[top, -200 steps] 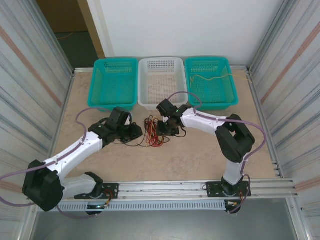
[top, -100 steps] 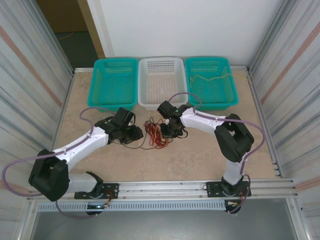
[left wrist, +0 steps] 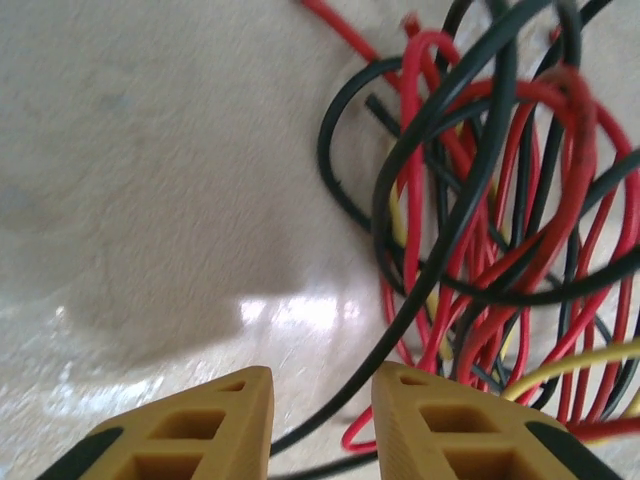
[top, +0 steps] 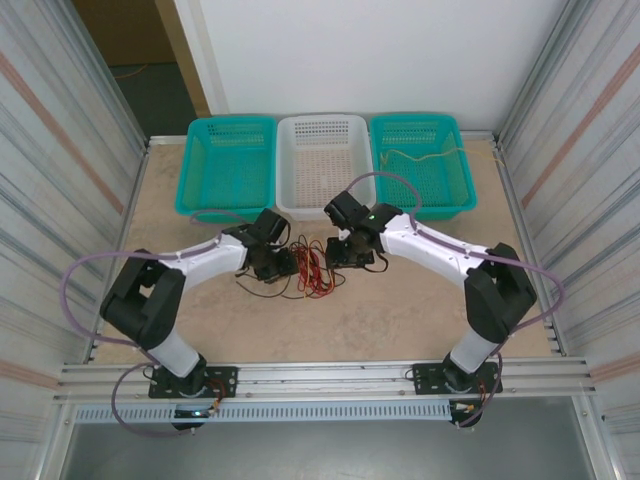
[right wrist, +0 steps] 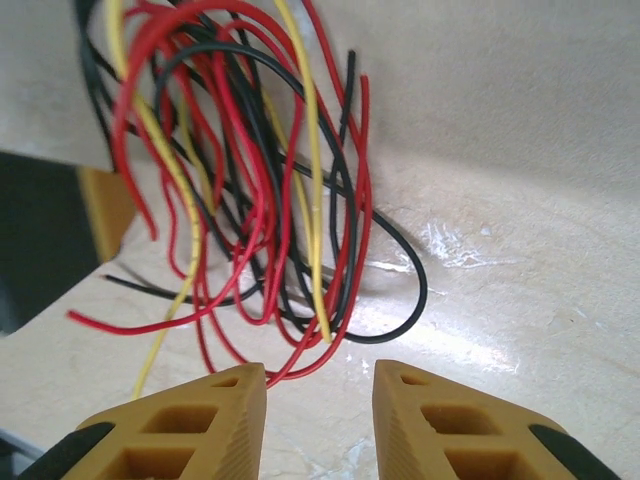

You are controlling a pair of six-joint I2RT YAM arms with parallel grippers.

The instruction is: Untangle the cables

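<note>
Red, black, yellow cables point(left wrist: 572, 110) — left end effector point(left wrist: 322, 400), right end effector point(right wrist: 320, 395) narrowly open, nothing in grip

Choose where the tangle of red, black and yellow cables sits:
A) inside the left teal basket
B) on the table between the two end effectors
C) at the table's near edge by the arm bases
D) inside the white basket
B: the cables lie on the table, with the left end effector on one side and the right end effector on the other.
</note>
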